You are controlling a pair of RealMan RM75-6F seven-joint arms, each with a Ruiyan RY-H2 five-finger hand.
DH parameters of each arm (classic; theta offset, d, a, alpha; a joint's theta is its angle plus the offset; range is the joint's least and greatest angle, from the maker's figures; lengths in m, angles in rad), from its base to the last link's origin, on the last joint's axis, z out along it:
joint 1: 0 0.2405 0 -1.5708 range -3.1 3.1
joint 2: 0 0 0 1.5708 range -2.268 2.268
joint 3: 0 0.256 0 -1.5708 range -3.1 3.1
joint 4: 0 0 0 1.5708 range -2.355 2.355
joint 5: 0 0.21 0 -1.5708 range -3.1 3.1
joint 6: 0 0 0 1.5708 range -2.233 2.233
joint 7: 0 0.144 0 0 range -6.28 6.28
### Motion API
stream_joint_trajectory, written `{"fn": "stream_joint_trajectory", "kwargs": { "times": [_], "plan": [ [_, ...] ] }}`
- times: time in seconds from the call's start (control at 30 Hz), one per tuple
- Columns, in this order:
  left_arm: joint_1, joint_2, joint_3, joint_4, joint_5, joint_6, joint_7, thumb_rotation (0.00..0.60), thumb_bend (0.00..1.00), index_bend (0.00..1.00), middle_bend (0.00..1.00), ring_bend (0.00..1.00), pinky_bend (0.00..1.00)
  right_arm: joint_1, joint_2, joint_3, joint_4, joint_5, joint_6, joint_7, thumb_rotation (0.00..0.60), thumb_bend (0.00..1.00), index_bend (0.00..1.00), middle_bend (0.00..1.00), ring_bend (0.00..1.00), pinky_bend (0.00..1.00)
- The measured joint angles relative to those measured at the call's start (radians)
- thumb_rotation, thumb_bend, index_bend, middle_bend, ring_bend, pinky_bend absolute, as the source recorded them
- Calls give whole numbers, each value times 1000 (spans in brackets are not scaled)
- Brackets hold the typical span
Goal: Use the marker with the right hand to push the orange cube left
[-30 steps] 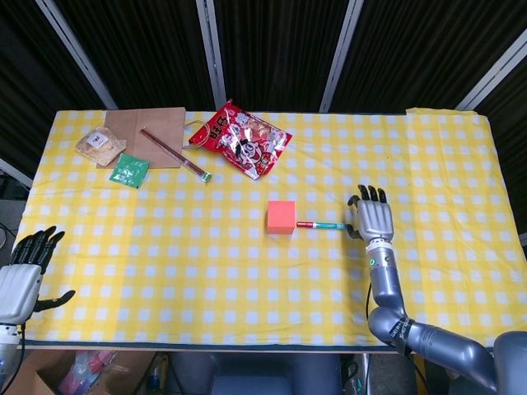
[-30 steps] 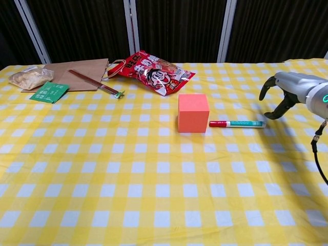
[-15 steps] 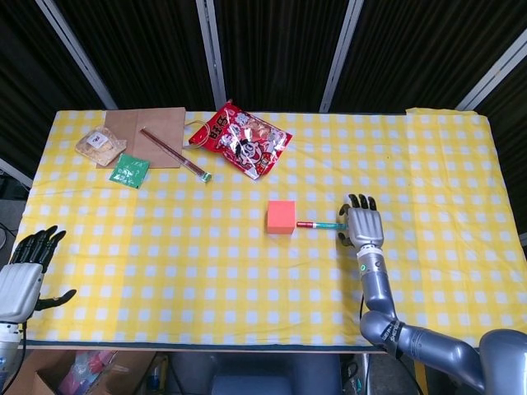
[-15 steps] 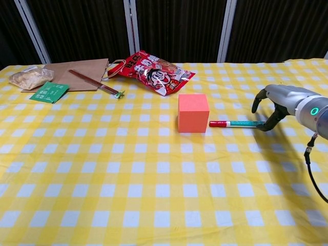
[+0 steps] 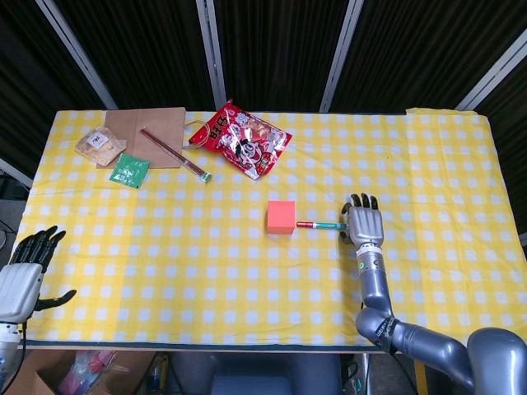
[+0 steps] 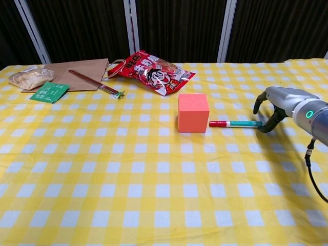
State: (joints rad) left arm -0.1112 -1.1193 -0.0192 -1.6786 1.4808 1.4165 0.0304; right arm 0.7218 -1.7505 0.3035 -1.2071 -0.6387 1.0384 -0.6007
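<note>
Yellow checked tablecloth (image 5: 247, 271) carries the orange cube (image 6: 193, 113), with the marker (image 6: 236, 123) lying just to its right. Right hand (image 6: 277, 102) arches over the marker's far end, fingers curled but apart; whether they grip it I cannot tell. Left hand (image 5: 23, 276) hangs off the table edge with fingers spread, holding nothing.

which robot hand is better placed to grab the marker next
Right. The right robot hand is already at the marker's end, while the left robot hand sits far off.

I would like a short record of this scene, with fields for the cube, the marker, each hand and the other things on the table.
cube: orange cube, upright near the table's middle
marker: marker lies flat, red cap end at the cube's right side
right hand: right hand at the marker's far end, fingers curled over it; a firm grip is not clear
left hand: left hand at the near left table edge, holding nothing
other things: snack bag, paper bag, chopsticks, green packet
</note>
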Motion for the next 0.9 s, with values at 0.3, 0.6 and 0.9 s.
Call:
{"fn": "stream_joint_trajectory", "kwargs": {
  "times": [0.3, 0.6, 0.9],
  "plan": [
    [-1, 1, 0, -1, -2, -2, 0, 600, 17, 0, 0, 0, 0, 4, -29, 2, 38, -15, -13, 29, 600, 362, 401, 148, 0, 0],
    [-4, 5, 1, -4, -7, -10, -7, 600, 18, 0, 0, 0, 0, 17, -60, 14, 79, -30, -18, 47, 600, 362, 441, 167, 0, 0],
    [-7, 11, 1, -8, -13, -21, -16, 600, 17, 0, 0, 0, 0, 24, -95, 13, 137, -35, -45, 62, 600, 519, 619, 196, 0, 0]
  ]
}}
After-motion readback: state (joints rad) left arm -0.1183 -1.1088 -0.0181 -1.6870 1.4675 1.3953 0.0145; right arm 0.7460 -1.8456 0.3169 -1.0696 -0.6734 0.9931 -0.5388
